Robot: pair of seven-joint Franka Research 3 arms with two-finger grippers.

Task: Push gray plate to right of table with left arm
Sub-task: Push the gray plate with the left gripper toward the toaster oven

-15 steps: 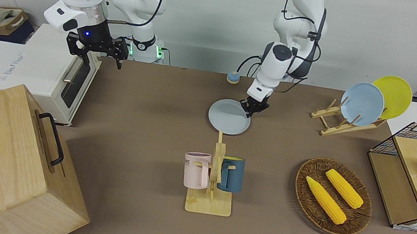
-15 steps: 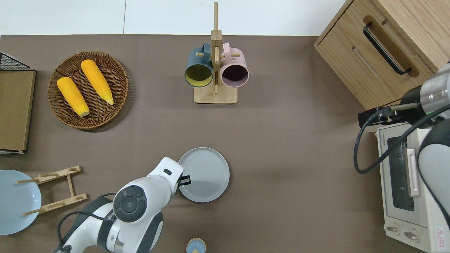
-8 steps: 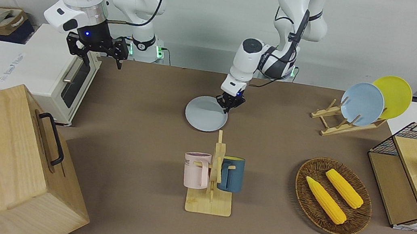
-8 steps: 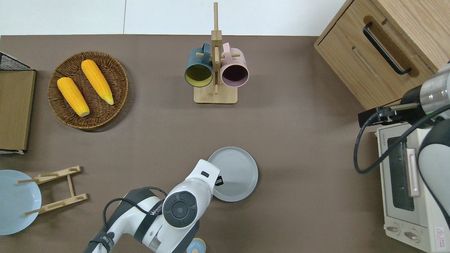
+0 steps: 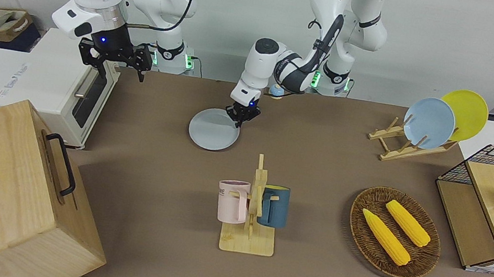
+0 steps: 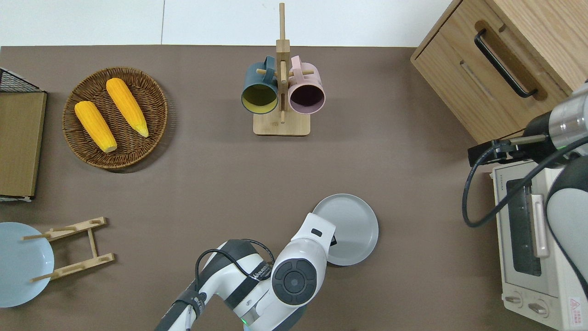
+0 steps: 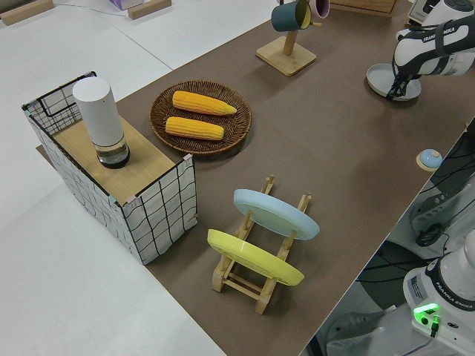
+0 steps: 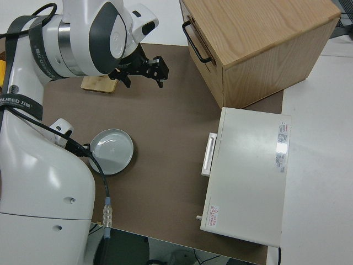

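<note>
One gray plate (image 5: 213,129) lies flat on the table (image 5: 167,156), between the mug stand (image 5: 251,216) and the robots. Left gripper (image 5: 241,113) pushes it along at its rim, finger opening not discernible. Two mugs, two corn cobs, two racked plates. Right arm parked.

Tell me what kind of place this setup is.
Probably a robotics lab dressed as a mock kitchen: two white arms stand at a brown-covered table laid with kitchen props, such as a toaster oven, a mug stand, and a wicker basket of corn.
</note>
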